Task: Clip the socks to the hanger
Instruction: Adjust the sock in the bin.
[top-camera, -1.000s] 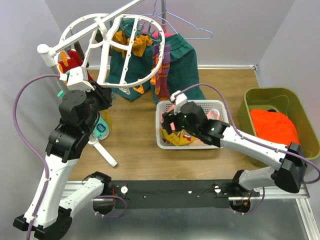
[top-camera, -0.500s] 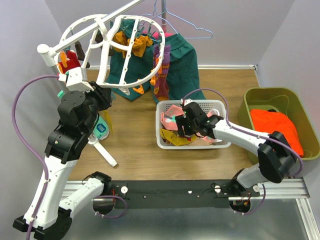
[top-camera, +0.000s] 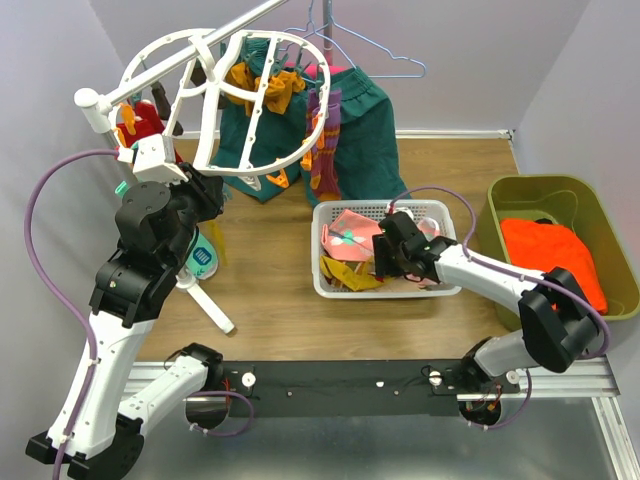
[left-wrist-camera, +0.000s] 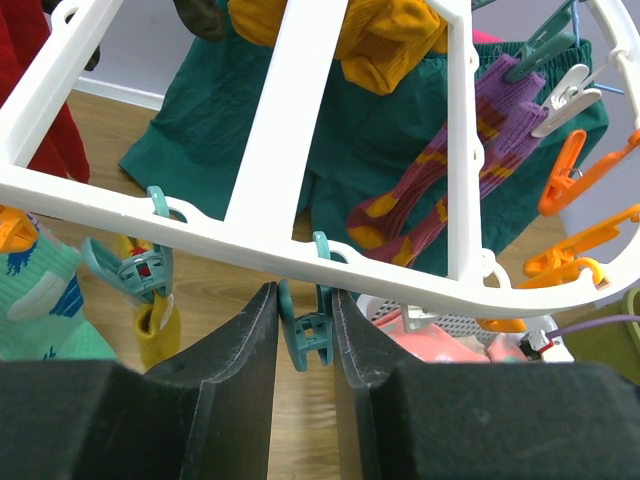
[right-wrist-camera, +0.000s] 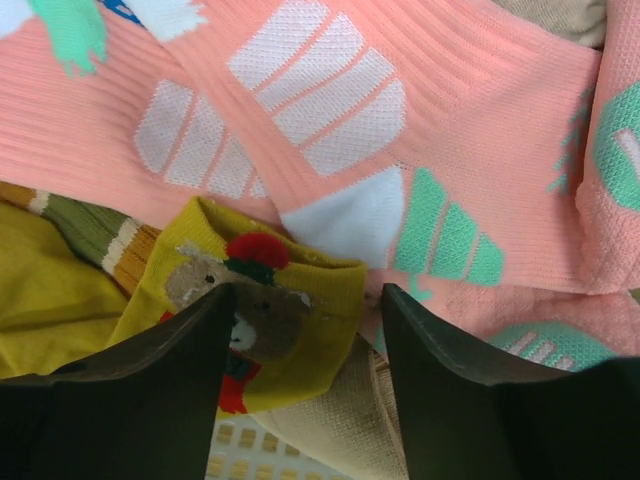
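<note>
The white lattice hanger (top-camera: 160, 52) hangs at the back left with orange and teal clips. A maroon striped sock (top-camera: 322, 150), mustard socks (top-camera: 265, 85) and a red sock (top-camera: 140, 120) hang from it. My left gripper (top-camera: 212, 190) is raised to its near rim (left-wrist-camera: 290, 120) and is shut on a teal clip (left-wrist-camera: 305, 335). My right gripper (top-camera: 385, 250) is open, low in the white basket (top-camera: 440, 292) of socks. Its fingers straddle a mustard sock with a bear (right-wrist-camera: 300, 300), beside a pink and teal sock (right-wrist-camera: 300, 100) and a tan sock (right-wrist-camera: 330, 420).
A dark green garment (top-camera: 365, 130) and wire hangers (top-camera: 370, 45) hang behind the basket. An olive bin (top-camera: 590, 205) with an orange cloth (top-camera: 545, 250) stands at the right. A teal and white sock (top-camera: 203, 255) hangs by the stand's white leg (top-camera: 205, 305).
My right gripper has moved to the right and lower inside the basket, uncovering the pink sock. The left arm and the hanger have not moved.
</note>
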